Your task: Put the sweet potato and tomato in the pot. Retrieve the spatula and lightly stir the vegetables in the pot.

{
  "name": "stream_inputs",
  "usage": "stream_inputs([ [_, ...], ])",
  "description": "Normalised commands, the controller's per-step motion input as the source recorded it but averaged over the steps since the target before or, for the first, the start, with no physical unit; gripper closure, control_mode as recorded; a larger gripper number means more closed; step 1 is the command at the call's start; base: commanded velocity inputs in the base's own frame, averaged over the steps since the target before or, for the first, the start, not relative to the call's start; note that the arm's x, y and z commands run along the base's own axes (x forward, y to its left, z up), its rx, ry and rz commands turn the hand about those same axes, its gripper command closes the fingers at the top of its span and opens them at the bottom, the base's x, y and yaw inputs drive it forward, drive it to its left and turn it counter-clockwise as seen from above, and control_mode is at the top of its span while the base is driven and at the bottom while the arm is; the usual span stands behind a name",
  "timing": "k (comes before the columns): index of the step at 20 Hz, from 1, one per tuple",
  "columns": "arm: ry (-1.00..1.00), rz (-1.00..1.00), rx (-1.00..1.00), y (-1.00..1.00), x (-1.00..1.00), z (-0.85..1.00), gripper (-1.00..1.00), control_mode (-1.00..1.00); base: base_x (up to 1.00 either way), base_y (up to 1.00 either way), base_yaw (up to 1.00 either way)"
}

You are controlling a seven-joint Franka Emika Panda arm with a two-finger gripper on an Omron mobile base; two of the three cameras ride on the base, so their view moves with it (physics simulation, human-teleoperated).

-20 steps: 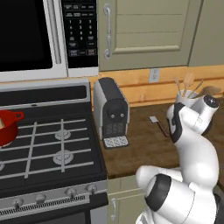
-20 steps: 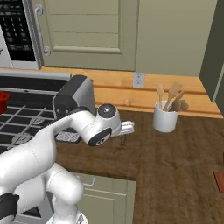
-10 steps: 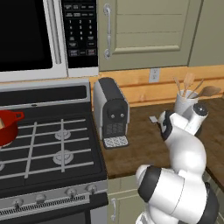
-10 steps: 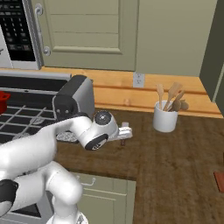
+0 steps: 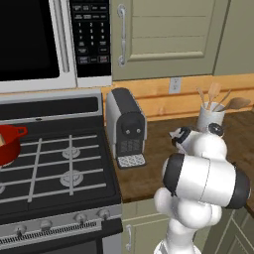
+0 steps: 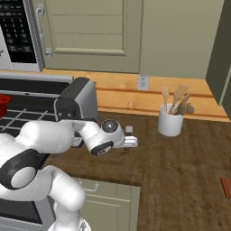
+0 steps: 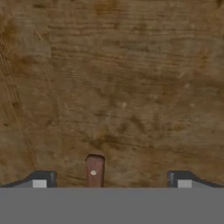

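Gripper spread wide over the dark wooden bench, the two dark finger tips standing well apart at the bottom of the hand view, nothing clamped between them. Between the tips, closer to the left one, the rounded end of the spatula: a reddish-brown handle with a small pale rivet, lying flat on the wood, touched by neither tip. Blade and most of the handle cut off by the bottom of that view. In the right base view, gripper low over the bench just in front of the coffee machine, its white fingers sticking out to the right of the wrist; spatula partly visible beside them. In the left base view, hand mostly masked by the arm's own bulk.

Pot, glossy red with a loop handle, cut off by the left edge, sitting on the stove at its far left. Contents not discernible. White utensil crock with wooden spoons near the bench's back edge. Bench grainy, streaked brown.
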Motion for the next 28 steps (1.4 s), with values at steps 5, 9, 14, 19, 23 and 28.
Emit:
stream_inputs([
  [5,0.06,-0.28,0.18,0.00,0.60,-0.13,-1.00,-1.00,0.00,0.00,0.00],
  [9,0.06,-0.24,0.17,0.00,0.67,-0.05,-1.00,-1.00,0.00,0.00,0.00],
  [14,0.03,-0.22,0.14,0.00,0.67,0.00,-1.00,-1.00,0.00,0.00,0.00],
  [19,0.02,-0.20,0.05,-0.01,0.54,0.00,-1.00,-1.00,0.00,0.00,0.00],
  [23,0.03,-0.14,0.00,-0.18,0.56,0.00,-1.00,-1.00,0.00,0.00,0.00],
  [28,0.07,-0.08,0.00,-0.17,0.51,-0.08,-1.00,-1.00,0.00,0.00,0.00],
])
